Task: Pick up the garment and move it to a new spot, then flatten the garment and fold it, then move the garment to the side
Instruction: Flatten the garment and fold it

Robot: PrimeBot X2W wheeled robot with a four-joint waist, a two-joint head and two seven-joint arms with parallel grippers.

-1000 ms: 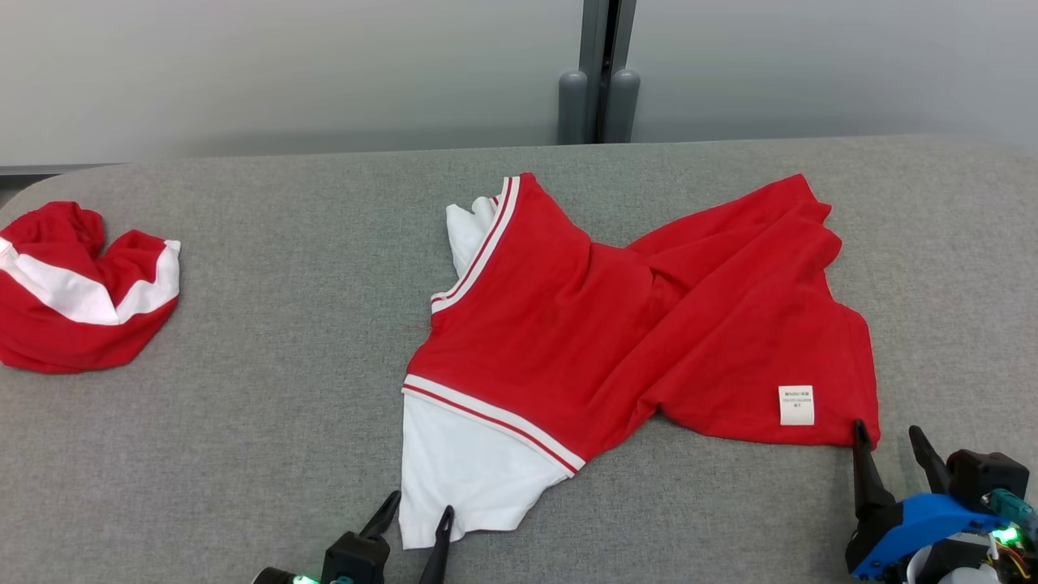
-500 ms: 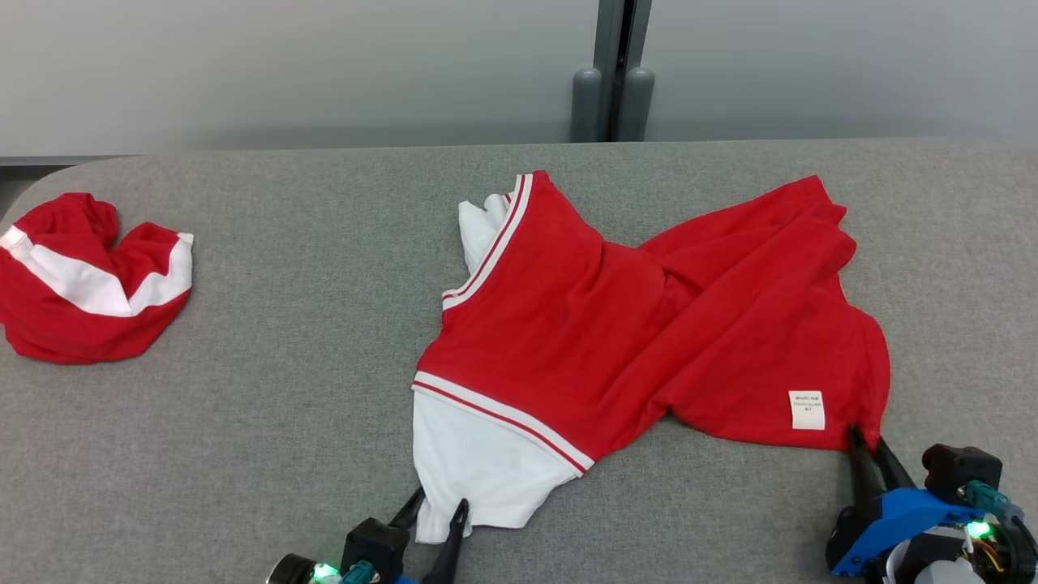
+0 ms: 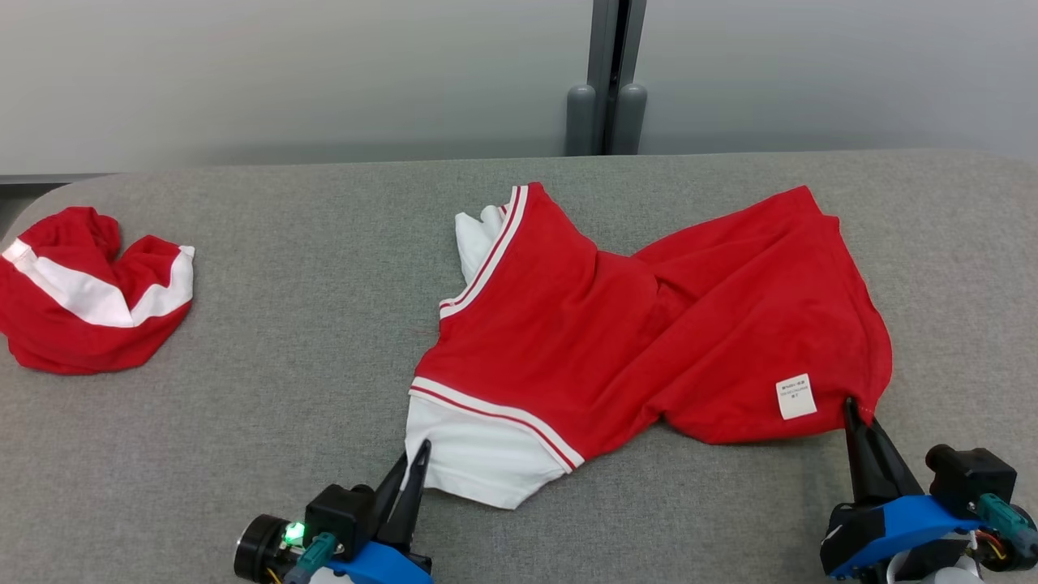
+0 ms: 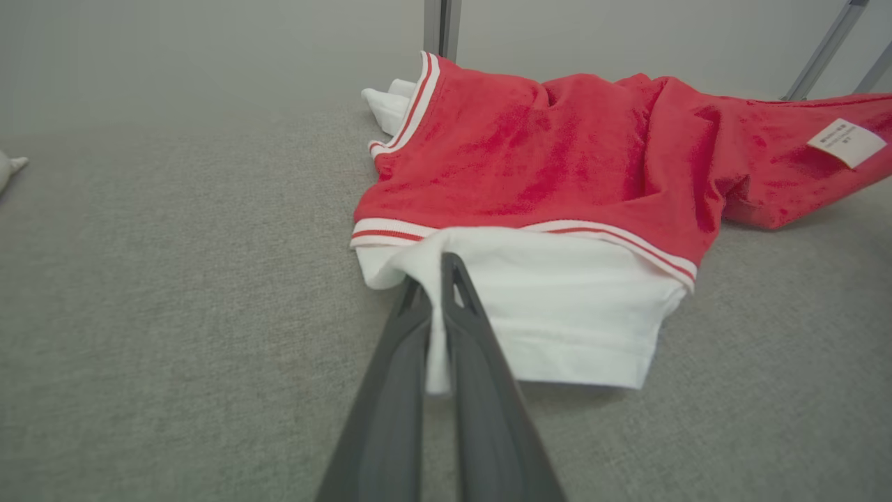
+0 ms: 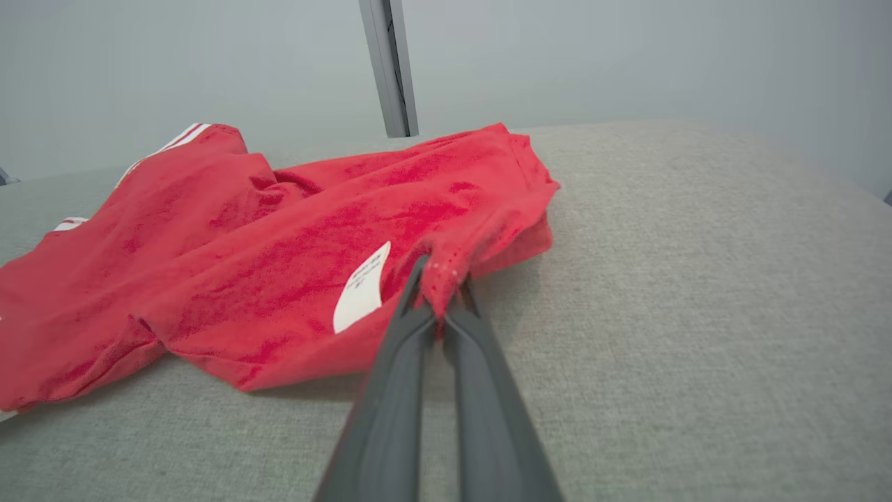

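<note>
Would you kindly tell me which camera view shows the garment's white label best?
The head view: the label faces the camera, whole and flat on the red garment, beside the right gripper. The left wrist view shows it small at the edge; the right wrist view, close but sharply slanted.

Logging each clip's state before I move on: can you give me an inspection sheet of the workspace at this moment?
Surface: grey fabric-covered table, rounded far corners, no stains visible.
Job's things: red and white shirt lying mid-table, twisted across the middle; white label showing near its right corner.
Clutter: second red and white garment, crumpled at the table's left edge.
Claws: left claw shut on the shirt's near white corner; right claw shut on the red corner beside the label.
Cables: nothing seen on the surface.
Surroundings: pale wall with a grey post behind the table.
</note>
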